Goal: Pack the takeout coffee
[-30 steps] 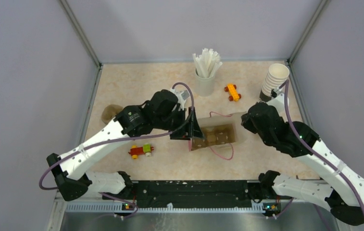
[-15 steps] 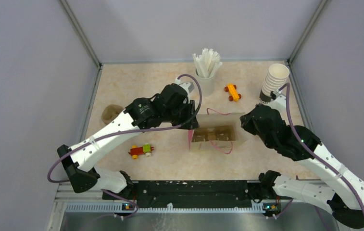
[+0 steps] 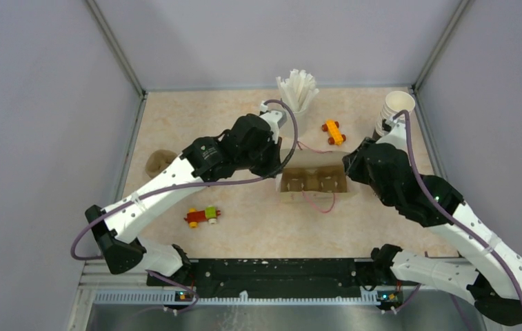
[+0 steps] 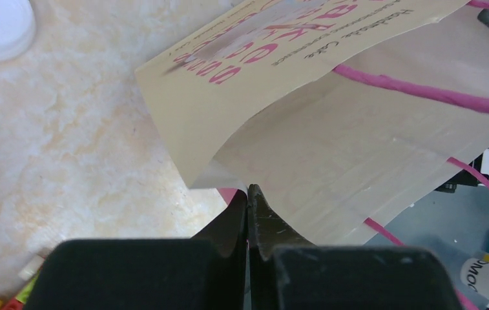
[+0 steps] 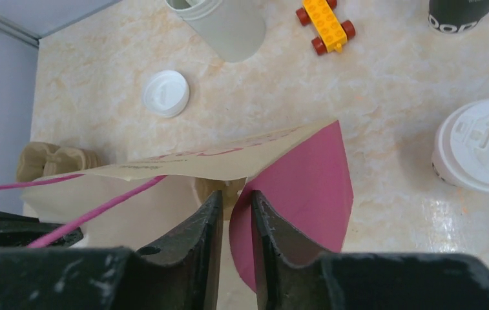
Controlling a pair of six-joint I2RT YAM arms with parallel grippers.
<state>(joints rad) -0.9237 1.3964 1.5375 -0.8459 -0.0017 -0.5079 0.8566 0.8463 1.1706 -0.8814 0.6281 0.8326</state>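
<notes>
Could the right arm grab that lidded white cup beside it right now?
Probably not yet: the right claw is only starting to open around the paper bag. The lidded cup stands nearby in the open, so letting go first should do.

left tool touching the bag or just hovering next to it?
Touching. In the left wrist view, the left tool is shut, and the folded edge of the paper bag runs down between its fingertips with no gap.

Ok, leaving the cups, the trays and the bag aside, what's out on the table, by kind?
Toy cars: 2 (orange toy car, red-green toy car)
Loose lid: 1
Stick holder: 1
Total: 4
</notes>
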